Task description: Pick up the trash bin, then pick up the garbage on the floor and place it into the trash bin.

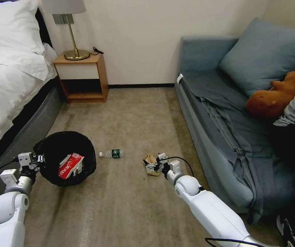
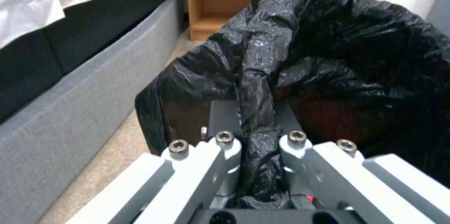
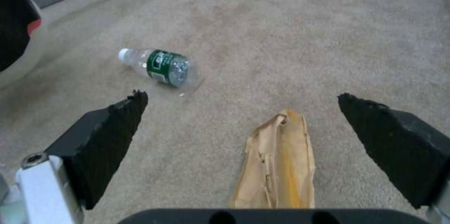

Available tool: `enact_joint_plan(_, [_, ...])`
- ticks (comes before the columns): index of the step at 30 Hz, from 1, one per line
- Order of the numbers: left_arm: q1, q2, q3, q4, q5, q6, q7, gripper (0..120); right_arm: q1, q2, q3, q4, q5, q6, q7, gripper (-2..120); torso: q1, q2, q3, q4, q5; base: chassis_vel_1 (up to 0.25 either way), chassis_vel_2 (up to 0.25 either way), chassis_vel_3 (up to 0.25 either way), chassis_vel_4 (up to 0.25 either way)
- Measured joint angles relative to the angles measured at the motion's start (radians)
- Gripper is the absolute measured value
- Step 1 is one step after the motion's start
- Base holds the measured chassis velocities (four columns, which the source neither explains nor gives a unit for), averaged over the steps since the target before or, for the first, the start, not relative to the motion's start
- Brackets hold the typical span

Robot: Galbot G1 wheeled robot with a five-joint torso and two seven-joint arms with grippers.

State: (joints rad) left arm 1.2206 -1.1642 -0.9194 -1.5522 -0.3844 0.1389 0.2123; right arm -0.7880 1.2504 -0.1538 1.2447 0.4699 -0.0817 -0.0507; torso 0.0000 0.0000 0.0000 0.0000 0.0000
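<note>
The trash bin (image 1: 66, 151), lined with a crinkled black bag (image 2: 356, 58), hangs tilted at the left, just off the carpet. My left gripper (image 1: 40, 159) is shut on its bag-covered rim (image 2: 255, 136). A red-and-white snack packet (image 1: 71, 165) lies inside the bin. A clear bottle with a green label (image 1: 112, 153) (image 3: 161, 66) lies on the carpet to the bin's right. Further right, my right gripper (image 1: 153, 167) (image 3: 243, 97) is over a creased gold-brown wrapper (image 1: 150, 162) (image 3: 279, 167). It is open, its fingers well above the wrapper, not touching it.
A bed (image 1: 10, 85) runs along the left and a blue-grey sofa (image 1: 223, 137) along the right, with a brown plush toy (image 1: 274, 96) on it. A wooden nightstand (image 1: 82, 77) with a lamp (image 1: 72, 34) stands at the back wall. Carpet lies between them.
</note>
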Motion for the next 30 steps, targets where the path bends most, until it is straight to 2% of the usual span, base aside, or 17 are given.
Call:
enact_joint_plan(16, [0.008,0.0,-0.001,-0.001,0.0,-0.007,0.011,4,-0.015,0.008,0.009,-0.006,-0.017,0.002,-0.002,100,0.0,0.0,0.0,0.0,0.0001,-0.044,0.048,0.042,-0.052])
enact_joint_plan(30, [0.007,-0.003,0.0,0.0,0.001,-0.008,0.013,4,-0.016,0.007,0.016,-0.013,-0.021,0.006,-0.006,100,0.0,0.0,0.0,0.0001,0.0,-0.087,0.085,0.079,-0.08])
